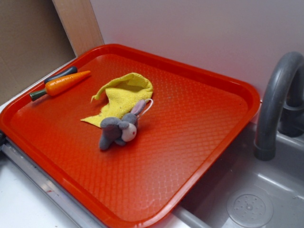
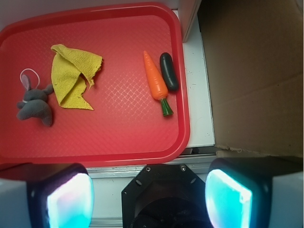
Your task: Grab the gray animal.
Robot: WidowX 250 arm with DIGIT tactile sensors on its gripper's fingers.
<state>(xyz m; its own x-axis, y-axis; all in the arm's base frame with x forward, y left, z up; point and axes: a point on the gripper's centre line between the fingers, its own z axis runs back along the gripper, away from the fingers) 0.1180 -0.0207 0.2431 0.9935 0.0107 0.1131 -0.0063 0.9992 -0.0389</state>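
Jaws spread wide and released, holding nothing, off the red tray (image 2: 183,85); gray bunny (image 2: 34,104) lies on the tray beside the yellow cloth (image 2: 71,78), close together

Red tray (image 1: 209,142) carries crumpled yellow cloth (image 1: 124,97), orange toy carrot (image 1: 64,84) beside dark green toy vegetable (image 2: 169,71). Gray faucet (image 1: 278,99) stands over sink (image 1: 247,190).
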